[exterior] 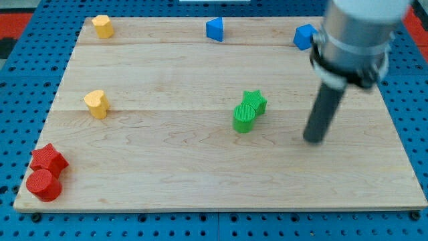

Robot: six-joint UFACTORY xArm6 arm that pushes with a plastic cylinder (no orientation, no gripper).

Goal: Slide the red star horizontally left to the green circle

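Note:
The red star (48,159) lies near the board's bottom-left corner, touching a red circle (44,185) just below it. The green circle (245,117) stands near the board's middle, touching a green star (255,101) at its upper right. My tip (313,139) rests on the board to the right of the green circle, about a hundred pixels away, far from the red star.
A yellow heart-like block (97,104) sits at mid left. A yellow block (102,26) is at the top left. A blue block (215,29) is at the top centre and another blue block (305,36) at the top right, partly behind the arm.

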